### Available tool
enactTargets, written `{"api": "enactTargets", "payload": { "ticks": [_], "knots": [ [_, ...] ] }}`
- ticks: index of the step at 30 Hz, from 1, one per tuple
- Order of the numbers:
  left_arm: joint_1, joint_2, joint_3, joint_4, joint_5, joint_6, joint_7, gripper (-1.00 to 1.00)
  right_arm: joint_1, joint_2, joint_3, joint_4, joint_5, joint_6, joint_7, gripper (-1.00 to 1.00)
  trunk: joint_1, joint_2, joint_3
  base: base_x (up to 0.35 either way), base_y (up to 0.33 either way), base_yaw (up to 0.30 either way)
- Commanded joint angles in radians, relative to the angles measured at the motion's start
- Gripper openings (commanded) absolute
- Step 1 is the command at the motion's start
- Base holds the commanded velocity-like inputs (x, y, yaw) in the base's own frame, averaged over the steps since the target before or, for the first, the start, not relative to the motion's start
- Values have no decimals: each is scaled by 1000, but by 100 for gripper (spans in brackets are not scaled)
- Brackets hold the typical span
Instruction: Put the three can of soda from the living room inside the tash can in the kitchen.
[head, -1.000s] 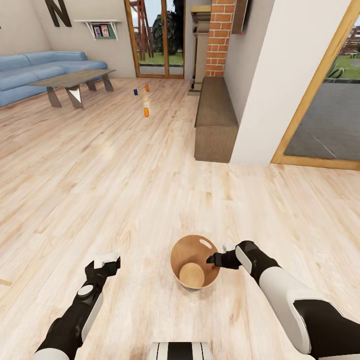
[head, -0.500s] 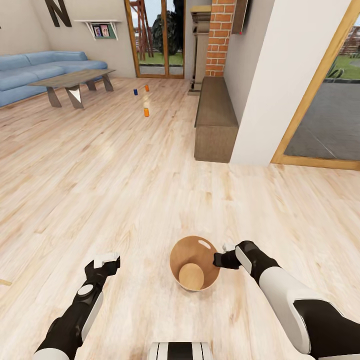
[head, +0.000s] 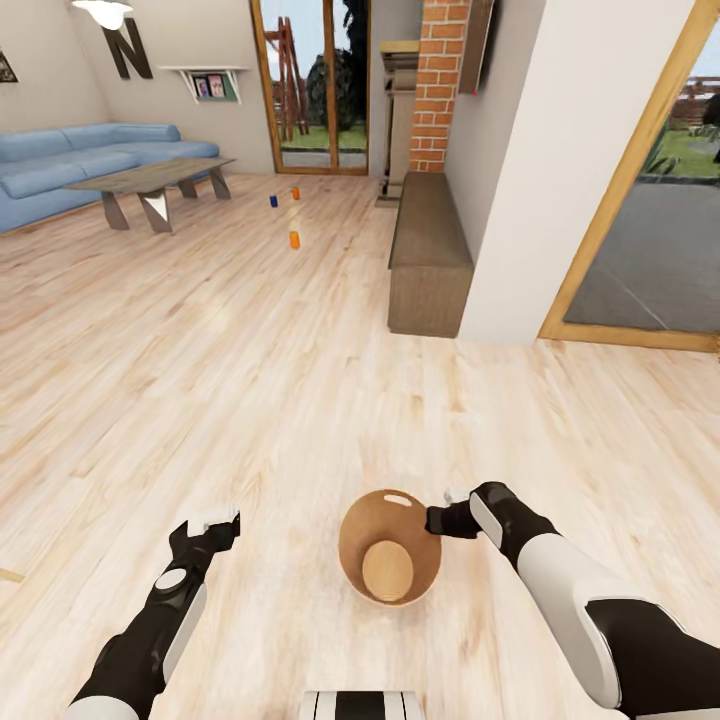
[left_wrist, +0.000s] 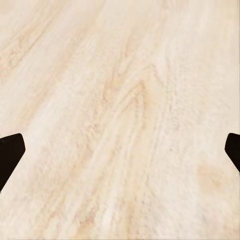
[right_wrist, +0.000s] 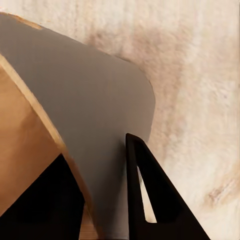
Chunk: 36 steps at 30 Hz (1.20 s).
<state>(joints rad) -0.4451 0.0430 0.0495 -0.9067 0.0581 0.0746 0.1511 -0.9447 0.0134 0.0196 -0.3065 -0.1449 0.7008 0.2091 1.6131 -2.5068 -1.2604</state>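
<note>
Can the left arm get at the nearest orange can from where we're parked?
Probably not. The nearest orange can stands far across the floor, while the left gripper hangs open close to the robot. Nothing blocks the way; you'd need to drive closer.

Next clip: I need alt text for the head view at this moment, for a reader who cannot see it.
The right gripper grips the rim of a round tan bin above a light wood floor, while the left gripper is open and empty. Far ahead, two orange cans and a blue can stand on the floor near a low grey table and blue sofa.
</note>
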Motion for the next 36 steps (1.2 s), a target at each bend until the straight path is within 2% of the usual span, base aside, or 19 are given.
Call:
{"api": "enactTargets", "payload": {
  "ticks": [1, 21, 24, 25, 30, 36],
  "knots": [
    [0, 0, 0, 0, 0, 0, 0, 100, 0, 0, -4, 0, -17, 2, 1, -100, 0, 0, 4, 0, 0, 0],
    [0, 0, 0, 3, 0, 1, 1, 100, 0, -5, -8, -5, -26, 21, 17, -100, -9, 5, 81, 0, 0, 0],
    [0, 0, 0, 4, -1, 1, 1, 100, 0, -9, -12, -6, -27, 71, 59, -100, -11, 6, 93, 0, 0, 0],
    [0, 0, 0, 8, -1, 1, 1, 100, -1, -11, -14, -9, -27, 115, 104, -100, -11, 6, 97, 0, 0, 0],
    [0, 0, 0, 14, -2, -1, 1, 100, -1, -19, -16, -13, -19, 212, 221, -100, -17, 14, 115, 0, 0, 0],
    [1, 0, 0, 17, -4, -5, 2, 100, -2, -26, -17, -14, -17, 300, 257, -100, -40, 56, 134, 0, 0, 0]
  ]
}}
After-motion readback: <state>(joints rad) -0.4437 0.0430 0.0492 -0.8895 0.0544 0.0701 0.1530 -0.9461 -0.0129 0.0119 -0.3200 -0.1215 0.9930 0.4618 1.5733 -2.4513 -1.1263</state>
